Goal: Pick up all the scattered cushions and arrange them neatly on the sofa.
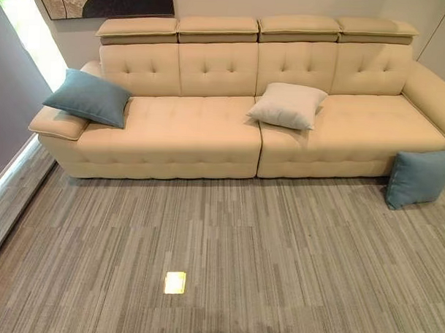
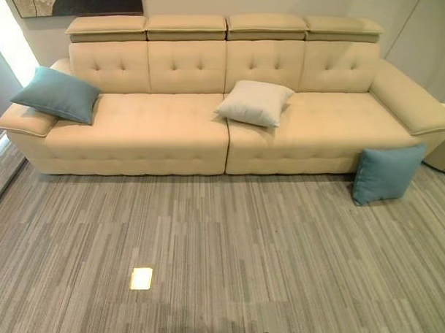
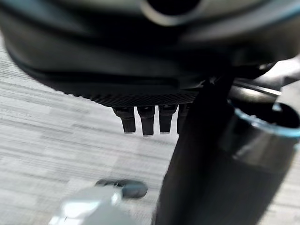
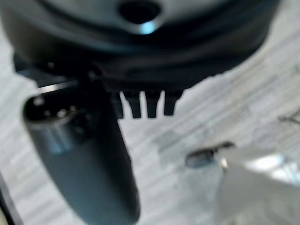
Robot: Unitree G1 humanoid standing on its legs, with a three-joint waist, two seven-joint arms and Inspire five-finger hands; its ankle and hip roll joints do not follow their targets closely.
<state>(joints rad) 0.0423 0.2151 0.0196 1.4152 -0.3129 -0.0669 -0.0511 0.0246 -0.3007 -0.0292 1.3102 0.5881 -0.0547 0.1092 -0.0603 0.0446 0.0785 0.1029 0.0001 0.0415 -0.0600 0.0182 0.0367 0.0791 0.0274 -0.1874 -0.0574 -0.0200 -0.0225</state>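
Down by the cream sofa's (image 1: 209,129) right end leans a blue square fabric cushion (image 1: 419,177) — left hand (image 3: 145,119) and right hand (image 4: 145,105) hang straight-fingered, empty — a one-handed grab might let it slip.

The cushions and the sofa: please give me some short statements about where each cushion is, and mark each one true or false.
1. A blue cushion lies on the sofa's left armrest end. True.
2. The white cushion lies on the carpet. False: it rests on the sofa seat, near the middle.
3. A second blue cushion stands on the carpet, leaning against the sofa's right end. True.
4. All three cushions are already on the sofa. False: one blue cushion is on the floor.
5. The left hand holds a cushion. False: its fingers hang straight over the carpet with nothing in them, as do those of the right hand.
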